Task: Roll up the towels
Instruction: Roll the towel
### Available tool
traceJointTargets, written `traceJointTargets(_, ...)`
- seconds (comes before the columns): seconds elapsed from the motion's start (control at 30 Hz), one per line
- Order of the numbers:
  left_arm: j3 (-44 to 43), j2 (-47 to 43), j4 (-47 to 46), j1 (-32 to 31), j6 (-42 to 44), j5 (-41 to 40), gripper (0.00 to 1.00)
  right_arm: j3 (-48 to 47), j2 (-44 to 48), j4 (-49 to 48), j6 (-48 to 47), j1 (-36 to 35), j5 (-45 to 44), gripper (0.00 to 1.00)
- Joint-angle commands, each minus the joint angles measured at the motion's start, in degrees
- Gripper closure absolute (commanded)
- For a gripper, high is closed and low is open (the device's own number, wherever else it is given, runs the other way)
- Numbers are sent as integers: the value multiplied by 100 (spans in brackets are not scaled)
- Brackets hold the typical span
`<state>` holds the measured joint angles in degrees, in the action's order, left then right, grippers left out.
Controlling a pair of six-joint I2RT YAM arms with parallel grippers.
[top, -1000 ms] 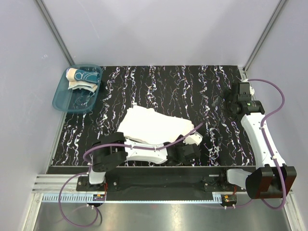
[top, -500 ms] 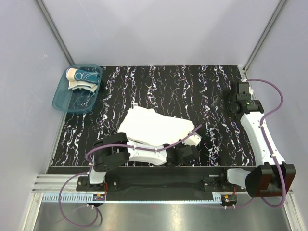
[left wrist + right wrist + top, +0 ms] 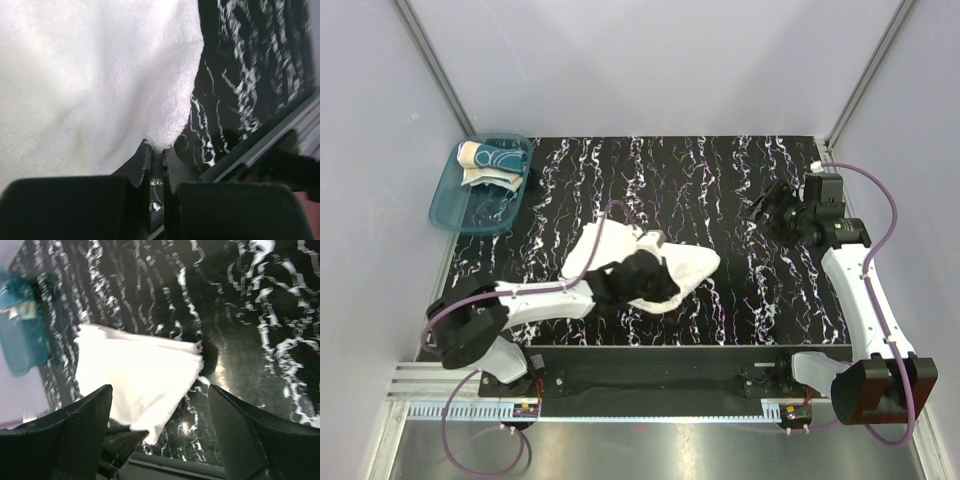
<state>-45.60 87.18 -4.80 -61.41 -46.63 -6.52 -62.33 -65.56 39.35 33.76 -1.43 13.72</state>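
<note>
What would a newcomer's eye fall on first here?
The white towel lies crumpled at the near middle of the black marbled table, its edge pinched in the left gripper. In the far left corner a teal tub holds the patterned towel; the right gripper hovers open at the right.

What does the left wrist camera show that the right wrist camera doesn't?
Only the left wrist view shows the left gripper shut on the edge of the white towel, seen close up. Only the right wrist view shows most of the towel's outline, the teal tub at far left, and the right gripper open with nothing held. Both show the white towel lying on the black marbled table.
</note>
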Motion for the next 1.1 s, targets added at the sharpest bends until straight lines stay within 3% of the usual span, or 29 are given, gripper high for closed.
traceJointTargets(0.0,341,-455,-734,339,-1092,793,100,141,149,-454,-97,29,877,17)
traceJointTargets(0.13,833,-780,-514,708,-2486,925,100,518,219,-954,-10,3,1676,36)
traceJointTargets(0.33,1850,-1079,-618,973,-4016,978,100,1019,167,-1675,262,-488,2179,37)
traceJointTargets(0.47,3159,-1221,-2494,1025,-5267,864,100,1327,-9,-2299,517,-1288,2127,36)
traceJointTargets(0.63,3584,-1597,-2377,1192,-5697,671,100,2003,-220,-3565,930,-1728,2634,38)
traceJointTargets(0.7,3996,-1704,-2823,1227,-5996,531,100,2127,-264,-3828,896,-1781,2785,40)
traceJointTargets(0.8,4243,-1748,-3133,1420,-6174,617,100,2233,-413,-3830,721,-1913,2856,41)
traceJointTargets(0.9,4393,-1687,-3352,1535,-6227,765,100,2006,-589,-3087,316,-2281,2261,39)
traceJointTargets(0.97,4263,-1686,-3161,1666,-5850,942,100,1873,-782,-2838,166,-2466,1697,24)
traceJointTargets(1.07,3701,-1853,-2098,1676,-5103,987,100,1751,-1020,-2705,35,-2563,1337,14)
